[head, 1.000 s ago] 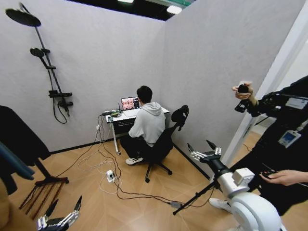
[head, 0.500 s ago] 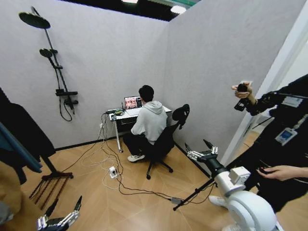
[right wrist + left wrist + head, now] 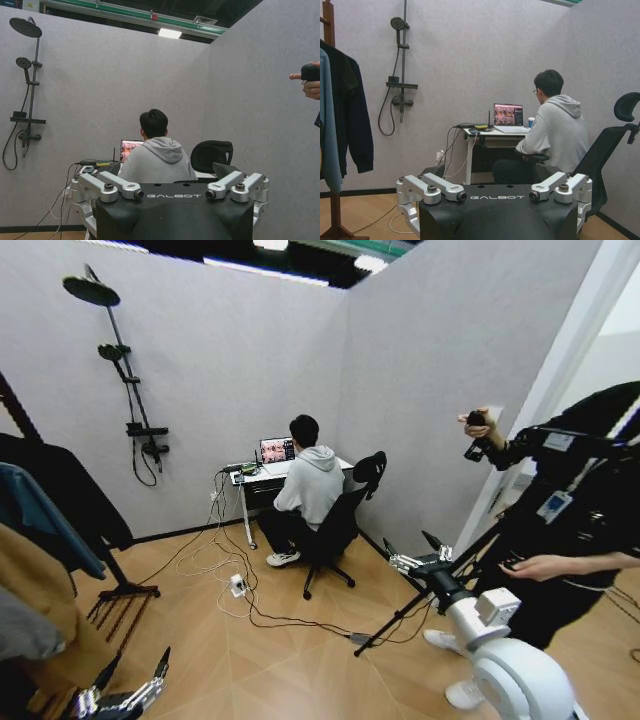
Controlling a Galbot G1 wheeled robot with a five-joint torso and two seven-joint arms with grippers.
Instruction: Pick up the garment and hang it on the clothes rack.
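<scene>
Left gripper (image 3: 128, 675): fingers (image 3: 161, 661) spread apart, nothing held, carried low at the robot's left above the wooden floor (image 3: 290, 660). Right gripper (image 3: 413, 545): fingers (image 3: 432, 539) parted, nothing held, raised forward at the right. Clothes rack (image 3: 112, 585): stood at the far left. Garment (image 3: 70, 495): black, hung on the rack beside a teal-blue sweater (image 3: 45, 520). Shower stand (image 3: 125, 380): mounted against the wall behind.

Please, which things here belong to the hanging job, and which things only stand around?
Job: clothes rack; black top hanging on it, possibly the garment; left gripper, open, low near the rack; right gripper, open, raised.

Standing around: shower stand, desk, laptop, office chair, floor cables, teal sweater.
</scene>
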